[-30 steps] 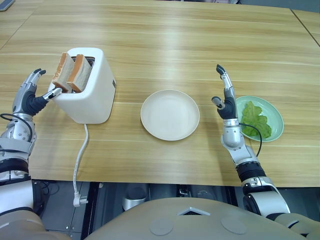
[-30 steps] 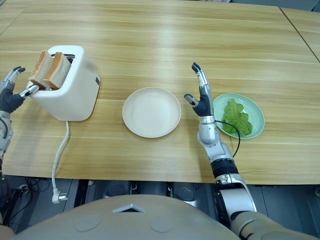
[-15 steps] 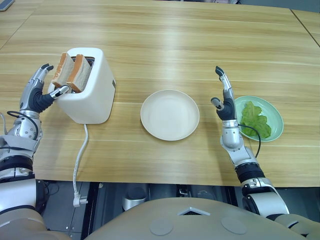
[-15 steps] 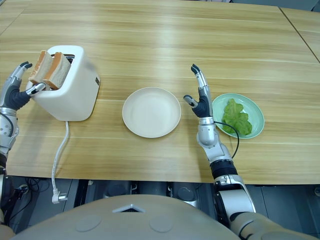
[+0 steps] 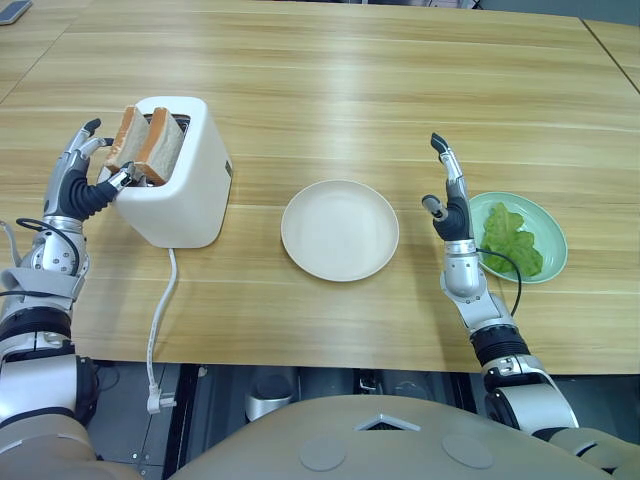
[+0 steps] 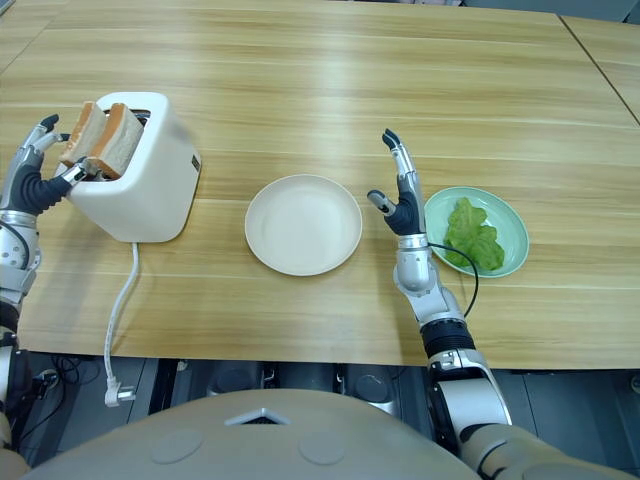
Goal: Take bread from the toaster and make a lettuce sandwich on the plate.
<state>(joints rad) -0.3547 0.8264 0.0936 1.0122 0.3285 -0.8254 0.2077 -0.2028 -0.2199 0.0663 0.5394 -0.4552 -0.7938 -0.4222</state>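
Left hand (image 5: 82,185): silver-grey finger segments, black tips, black palm. Left forearm (image 5: 45,265): silver shell, black joint bands. Thin black cable (image 5: 20,231) loops off wrist at 9 o'clock side. Right hand (image 5: 452,205): same silver-and-black finish. Right forearm (image 5: 462,280): smooth silver cylinder, with black ribbed collar (image 5: 497,345) at 5 o'clock end. Black wrist lead (image 5: 520,280) arcs along 3 o'clock side.

two bread slices (image 5: 128,138), one toaster (image 5: 190,195), one plate (image 5: 340,232), one lettuce dish (image 5: 553,232)
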